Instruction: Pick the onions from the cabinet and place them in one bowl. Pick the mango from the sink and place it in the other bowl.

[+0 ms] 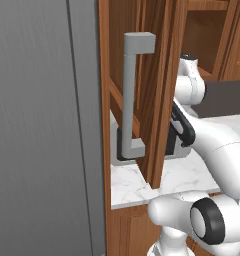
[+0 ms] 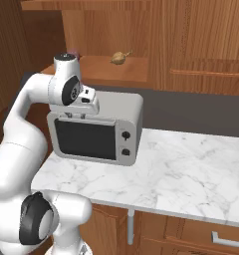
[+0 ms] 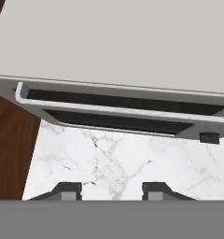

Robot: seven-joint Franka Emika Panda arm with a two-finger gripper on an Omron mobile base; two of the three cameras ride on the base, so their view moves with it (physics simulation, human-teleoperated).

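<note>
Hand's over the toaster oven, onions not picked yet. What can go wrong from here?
The gripper hangs close above the toaster oven, so a low swing toward the shelf could clip it. The tan onion is round and loose on the shelf, so a nudge may roll it. The open cabinet door stands close beside the arm.

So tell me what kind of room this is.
A simulated home kitchen, most likely. A white marble countertop runs under reddish-brown wood cabinets, a grey toaster oven with two knobs sits on it, and a tan onion rests on the open cabinet shelf above.
</note>
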